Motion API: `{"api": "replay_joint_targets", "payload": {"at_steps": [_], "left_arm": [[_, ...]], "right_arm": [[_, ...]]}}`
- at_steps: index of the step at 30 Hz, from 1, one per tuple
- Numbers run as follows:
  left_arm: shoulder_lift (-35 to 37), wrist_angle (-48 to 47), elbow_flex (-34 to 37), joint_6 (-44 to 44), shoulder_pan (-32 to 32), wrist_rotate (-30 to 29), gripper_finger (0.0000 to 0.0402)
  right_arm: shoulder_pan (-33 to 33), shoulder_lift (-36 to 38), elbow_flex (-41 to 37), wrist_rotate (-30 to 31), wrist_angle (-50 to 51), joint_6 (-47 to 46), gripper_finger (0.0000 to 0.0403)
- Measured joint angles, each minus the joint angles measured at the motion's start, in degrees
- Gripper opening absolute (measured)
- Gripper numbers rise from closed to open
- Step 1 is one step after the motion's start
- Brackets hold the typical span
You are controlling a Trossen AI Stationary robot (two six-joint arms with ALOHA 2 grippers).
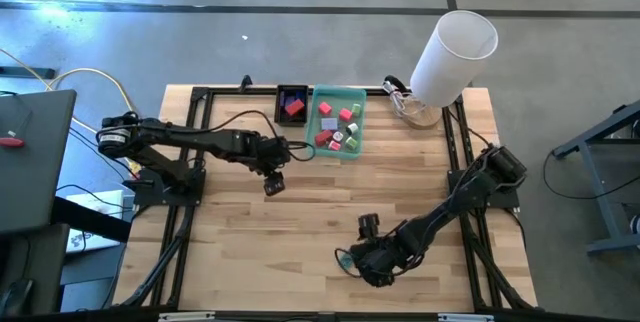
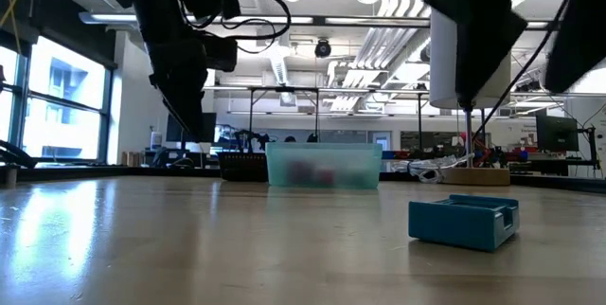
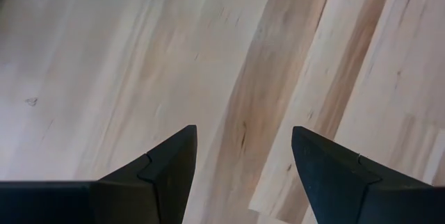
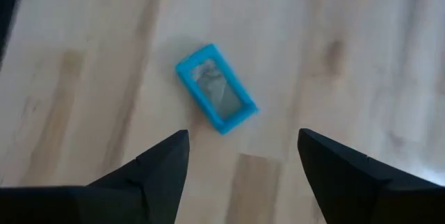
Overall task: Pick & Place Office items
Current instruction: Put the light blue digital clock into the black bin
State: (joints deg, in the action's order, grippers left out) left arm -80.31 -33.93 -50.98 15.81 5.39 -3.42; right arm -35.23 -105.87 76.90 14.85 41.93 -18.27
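One piece is all we can find outside the trays: a small blue block [image 4: 216,88], a shallow rectangular plastic frame with a pale recessed face, lying flat on the bare wood near the front of the table [image 1: 300,252]. In the low view it sits closest to us, boxy and matte, with a notched top edge.

Our right gripper [image 4: 243,156] hangs just above and short of it, fingers parted and empty, the block lying ahead of the gap, not between the tips. We judge this is the approach to a pick, with the grasp itself not yet made.

Further in, our left gripper [image 3: 243,156] hovers over plain wood near the table's middle, likewise spread with nothing between its dark, wedge-shaped fingers. The tabletop is pale butcher-block, strips of lighter and browner grain with a slight sheen.

Beyond that, at the far edge, stands the translucent green tray [image 1: 357,94], thin-walled, holding several small red, pink and white pieces [image 1: 335,125]. Just beside it, the small black tray [image 1: 281,92] holds a red piece [image 1: 294,108] and something bluish we cannot make out. Past those, at the far right corner, rises a smooth white cylinder [image 1: 452,54].

So most of the sorting looks done to us; the blue block appears to be what is left.
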Motion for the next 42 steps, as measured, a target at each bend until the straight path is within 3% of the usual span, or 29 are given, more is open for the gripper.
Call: {"api": "replay_joint_targets", "payload": {"at_steps": [8, 14, 20, 33, 38, 42], "left_arm": [[0.00, 0.28, 0.00, 0.77, -2.01, -0.08, 0.0225], [0.00, 0.31, 0.00, 0.77, -3.52, -0.09, 0.0225], [0.00, 0.30, 0.00, 0.97, -4.27, -0.09, 0.0225], [-0.02, 0.31, 0.05, 1.19, -4.83, -0.11, 0.0225], [-0.02, 0.31, 0.07, 1.17, -4.83, -0.11, 0.0225], [-0.02, 0.31, 0.07, 0.88, -4.83, -0.10, 0.0225]], "right_arm": [[2.00, -4.45, -0.07, -2.97, -5.37, 9.33, 0.0258], [3.30, -4.41, -0.02, -3.36, -7.60, 12.15, 0.0258], [4.32, -6.70, -0.10, -7.89, -7.39, 14.84, 0.0258], [6.97, -10.88, 0.16, -10.92, -6.26, 12.84, 0.0258], [8.28, -10.94, 0.14, -14.63, -6.17, 10.79, 0.0258], [8.36, -11.31, 0.16, -14.29, -5.48, 9.65, 0.0242]]}}
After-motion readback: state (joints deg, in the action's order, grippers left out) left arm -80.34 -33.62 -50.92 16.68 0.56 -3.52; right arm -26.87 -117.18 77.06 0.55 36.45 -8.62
